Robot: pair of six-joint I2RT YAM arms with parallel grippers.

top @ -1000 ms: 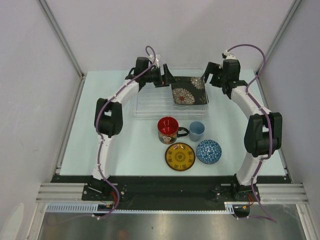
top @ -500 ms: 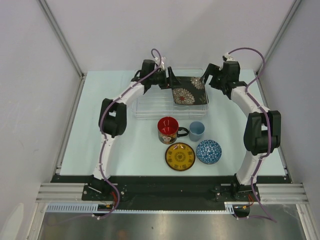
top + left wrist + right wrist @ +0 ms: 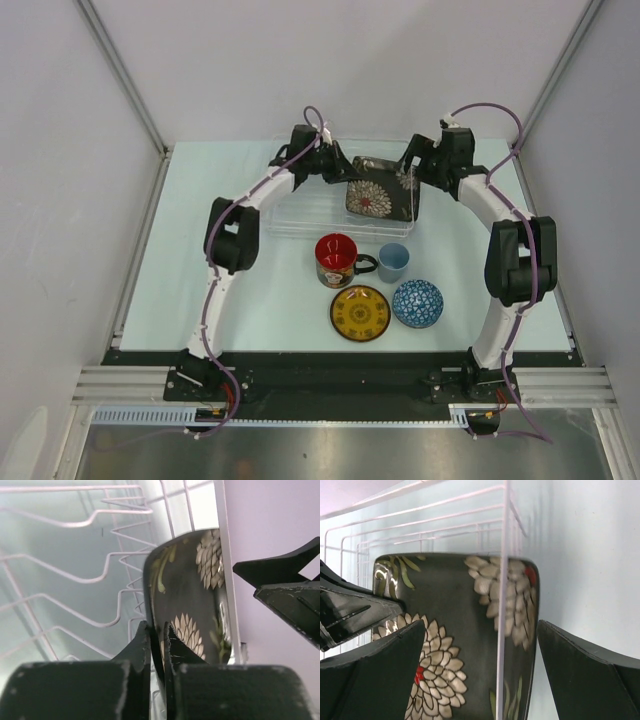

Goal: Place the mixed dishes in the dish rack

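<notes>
Dish in play: black square floral plate, tilted up in right end of dish rack, near table far edge. Left gripper clamped on its left rim. Right gripper spread wide astride it, not gripping. Likely glazed ceramic: stiff, slick, chippable, fairly heavy. Deep rim pinch is safest.

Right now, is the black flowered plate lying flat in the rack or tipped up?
Tipped up: the plate leans inside the dish rack, its raised rim pinched by the shut left gripper.
</notes>
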